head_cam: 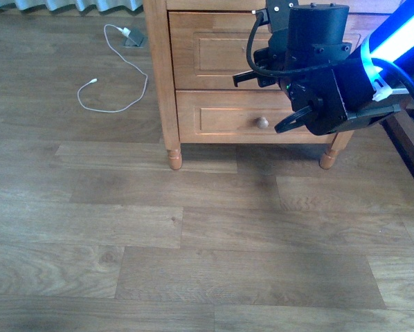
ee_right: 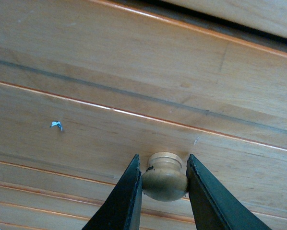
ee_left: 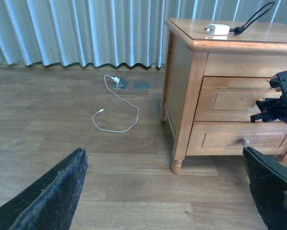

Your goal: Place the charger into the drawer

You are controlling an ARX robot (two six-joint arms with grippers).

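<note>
The right gripper (ee_right: pixel 163 160) pinches the round wooden knob (ee_right: pixel 165 184) of the taller honey-coloured wooden drawer (ee_left: pixel 230 98); above that drawer, on the wooden cabinet top (ee_left: pixel 258 36), lies the small white rectangular charger (ee_left: pixel 217 29); the left gripper (ee_left: pixel 162 149) gapes wide.

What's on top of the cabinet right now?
The charger and its black looped cable lie on the cabinet top. Part of the top is outside the picture, so anything there is unseen.

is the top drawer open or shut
Shut: the drawer front sits flush with the cabinet frame, with no gap showing. The right gripper is clamped on its knob.
</note>
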